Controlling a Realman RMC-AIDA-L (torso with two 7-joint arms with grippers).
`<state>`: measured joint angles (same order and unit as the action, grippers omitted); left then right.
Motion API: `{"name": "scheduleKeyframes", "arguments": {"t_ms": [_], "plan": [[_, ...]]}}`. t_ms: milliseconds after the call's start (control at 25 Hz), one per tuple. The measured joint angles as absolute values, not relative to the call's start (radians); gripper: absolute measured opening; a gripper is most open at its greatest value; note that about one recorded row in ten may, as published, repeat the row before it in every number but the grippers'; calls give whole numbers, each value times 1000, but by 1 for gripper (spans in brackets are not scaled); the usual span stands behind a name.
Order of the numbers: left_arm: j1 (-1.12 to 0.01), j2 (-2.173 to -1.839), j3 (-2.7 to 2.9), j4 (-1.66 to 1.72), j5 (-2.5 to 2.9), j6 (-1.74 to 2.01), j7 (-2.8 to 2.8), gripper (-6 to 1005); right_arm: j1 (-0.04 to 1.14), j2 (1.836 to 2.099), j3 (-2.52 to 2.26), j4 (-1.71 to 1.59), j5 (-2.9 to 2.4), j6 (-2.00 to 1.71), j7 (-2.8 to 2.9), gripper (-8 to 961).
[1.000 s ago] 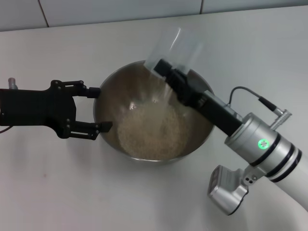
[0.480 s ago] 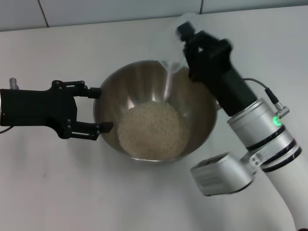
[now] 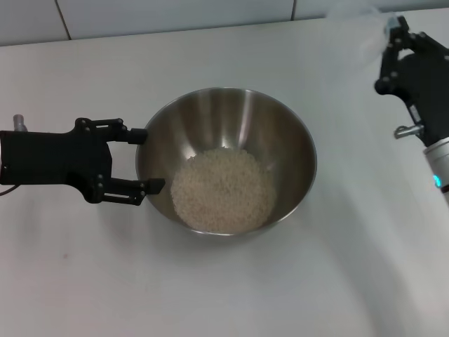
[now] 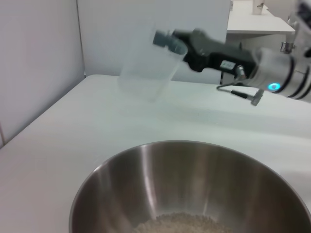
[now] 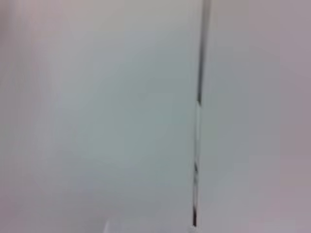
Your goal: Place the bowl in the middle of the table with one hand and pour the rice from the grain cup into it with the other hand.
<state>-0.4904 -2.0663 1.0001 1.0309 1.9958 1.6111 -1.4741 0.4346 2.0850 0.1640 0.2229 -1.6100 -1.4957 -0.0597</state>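
Observation:
The steel bowl (image 3: 231,116) stands in the middle of the white table (image 3: 210,295) with a heap of rice (image 3: 223,189) in its bottom. My left gripper (image 3: 144,160) is open beside the bowl's left rim, its two fingers spread along that part of the wall. My right gripper (image 3: 390,42) is at the far right, off to the side of the bowl. It is shut on the clear grain cup (image 3: 354,17). In the left wrist view the cup (image 4: 146,73) is tilted in the air beyond the bowl (image 4: 146,184), looks empty, and is held by the right gripper (image 4: 167,41).
A tiled wall (image 3: 175,14) runs along the table's far edge. The left wrist view shows a grey side panel (image 4: 39,63) at the table's edge. The right wrist view shows only a pale surface with a dark seam (image 5: 198,97).
My right arm has swung the cup from above the bowl's far rim away to the far right. The rice stream has ended. The left gripper and bowl have not moved.

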Motion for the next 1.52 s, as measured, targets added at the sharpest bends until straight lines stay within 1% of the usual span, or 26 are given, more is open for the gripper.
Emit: {"name": "scheduleKeyframes", "arguments": {"t_ms": [120,280,560,880,1280,1440,1480,1520], "plan": [[-492,-2067,1000,1030,1997,1611,-1473,862,445,2083,149,144,-1616,-1371,129,17],[-495,-2068,1001,1028,1999,1611,-1472,862,482,2082,87,119,-1618,-1177,182,17],[-497,-2068,1002,1022,1997,1611,-1474,862,523,2084,39,121,-1618,-1042,189,18],[-497,-2068,1006,1017,1996,1611,-1475,862,519,2087,46,141,-1617,-1020,196,19],[-498,-2067,1012,1017,1995,1611,-1474,862,474,2083,40,174,-1619,-1031,202,429],[-498,-2066,1012,1017,1996,1611,-1474,862,428,2082,39,199,-1619,-1076,204,506],[-497,-2066,1012,1017,1995,1612,-1474,862,385,2081,39,207,-1619,-1150,211,525],[-496,-2066,1012,1017,1996,1613,-1474,862,385,2081,39,207,-1619,-1150,211,545]]}}
